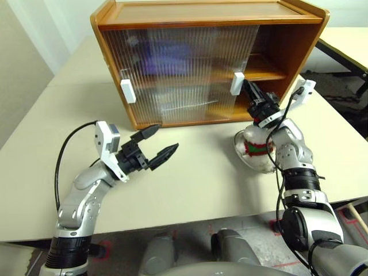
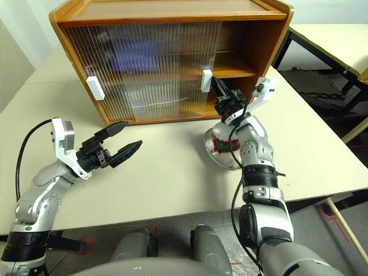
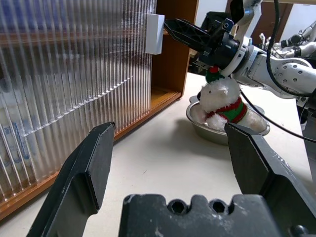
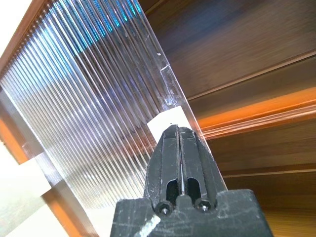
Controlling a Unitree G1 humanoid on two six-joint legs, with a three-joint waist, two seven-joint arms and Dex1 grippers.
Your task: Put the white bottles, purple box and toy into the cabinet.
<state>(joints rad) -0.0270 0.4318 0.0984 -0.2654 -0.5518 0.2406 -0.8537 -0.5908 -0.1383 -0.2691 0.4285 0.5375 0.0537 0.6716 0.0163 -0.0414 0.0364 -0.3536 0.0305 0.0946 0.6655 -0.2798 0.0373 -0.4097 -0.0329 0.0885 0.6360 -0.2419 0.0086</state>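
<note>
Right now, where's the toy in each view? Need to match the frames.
Left eye view: toy in the metal dish, lower right of the cabinet, under the right arm.
Right eye view: toy, right of centre, same dish.
Left wrist view: toy, upper right.
Right wrist view: not in it.
Shared landmark: white door handle, with the right gripper at it.

Cabinet (image 1: pixel 287 43) — I log warm orange-brown wood, darker brown inside. Sliding doors (image 1: pixel 178 69) — clear ribbed plastic in vertical stripes; a purple-blue blur and pale white shapes show through them. Door handles (image 1: pixel 237 83) — plain white. Toy (image 3: pixel 222 101) — white plush, a red-and-green striped band, a green hat with a red pompom. Dish (image 3: pixel 217 134) under it — dull silver metal. Table (image 1: pixel 201 178) — pale cream, unpatterned. Left gripper (image 1: pixel 159 144) and right gripper (image 3: pixel 174 25) — I see black fingers on white-and-grey wrists, black cables.
</note>
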